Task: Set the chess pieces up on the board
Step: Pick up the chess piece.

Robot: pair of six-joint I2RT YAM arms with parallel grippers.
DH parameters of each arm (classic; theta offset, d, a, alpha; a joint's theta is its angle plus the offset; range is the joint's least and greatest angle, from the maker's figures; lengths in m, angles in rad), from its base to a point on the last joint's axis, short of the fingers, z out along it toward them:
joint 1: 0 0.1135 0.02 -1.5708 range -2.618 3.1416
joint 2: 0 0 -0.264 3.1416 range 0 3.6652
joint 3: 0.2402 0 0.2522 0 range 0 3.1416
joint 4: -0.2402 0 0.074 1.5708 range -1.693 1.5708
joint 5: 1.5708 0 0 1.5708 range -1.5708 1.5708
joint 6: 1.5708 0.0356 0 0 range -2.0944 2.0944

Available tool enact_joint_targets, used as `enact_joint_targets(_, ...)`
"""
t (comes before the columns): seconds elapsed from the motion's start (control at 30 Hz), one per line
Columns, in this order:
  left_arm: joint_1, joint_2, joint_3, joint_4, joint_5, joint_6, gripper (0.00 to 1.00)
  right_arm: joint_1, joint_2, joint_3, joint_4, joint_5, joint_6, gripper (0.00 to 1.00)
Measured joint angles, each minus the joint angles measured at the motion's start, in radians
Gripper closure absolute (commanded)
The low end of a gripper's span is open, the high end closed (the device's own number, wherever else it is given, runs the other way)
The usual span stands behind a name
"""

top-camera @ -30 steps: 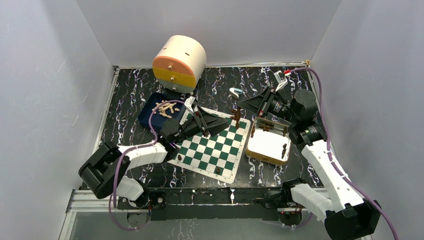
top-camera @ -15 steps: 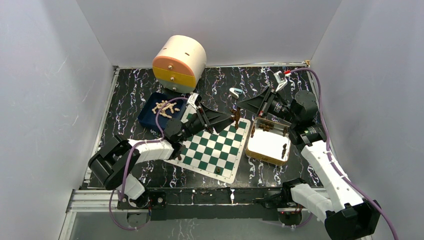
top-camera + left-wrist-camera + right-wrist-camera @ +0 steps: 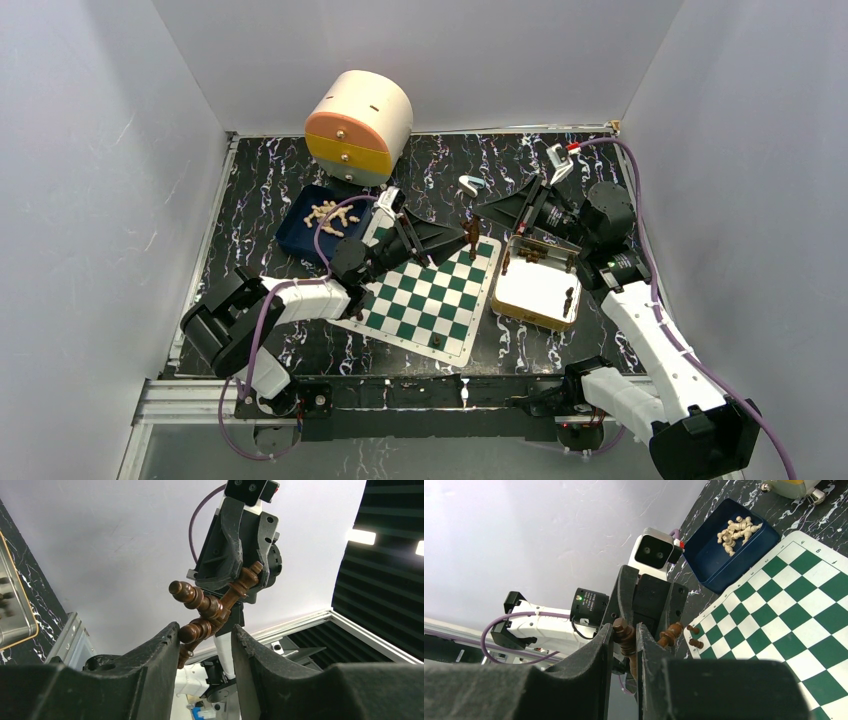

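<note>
My right gripper (image 3: 625,630) is shut on a dark brown chess piece (image 3: 622,630), held above the far right corner of the green and white board (image 3: 425,295). A second dark piece (image 3: 670,632) sticks out beside its finger and crosses the first one (image 3: 210,611). My left gripper (image 3: 205,630) faces them with its jaws part way apart around the lower end of the crossed pieces. One finger (image 3: 167,640) touches a piece, while the other stands off it. Three dark pieces (image 3: 360,313) (image 3: 437,342) stand on the board.
A blue tray (image 3: 300,232) with several pale pieces sits left of the board. A white, gold-rimmed box (image 3: 535,295) with a few dark pieces lies to the right. A round cream drawer unit (image 3: 358,125) stands at the back.
My left gripper has moved right, up to the pieces in the right gripper, and its jaws have narrowed. The right arm has stayed put.
</note>
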Motion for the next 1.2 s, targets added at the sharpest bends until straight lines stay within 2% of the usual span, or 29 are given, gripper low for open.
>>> enact_joint_targets(0.37, 0.0, 0.0, -0.009, 0.019, -0.02, 0.0, 0.69, 0.001, 0.0, 0.0, 0.0, 0.0, 0.0, 0.93)
enact_joint_targets(0.87, 0.0, 0.0, -0.048, 0.021, -0.034, 0.021, 0.95, 0.001, 0.0, 0.0, -0.017, 0.001, -0.03, 0.93)
enact_joint_targets(0.97, 0.0, -0.002, -0.05, 0.018, -0.034, 0.035, 0.97, 0.001, 0.0, 0.0, -0.024, 0.001, -0.037, 0.93)
enact_joint_targets(1.2, 0.0, -0.087, -0.057, -0.118, -0.032, 0.127, 0.98, 0.001, -0.01, 0.0, -0.08, 0.022, -0.083, 0.93)
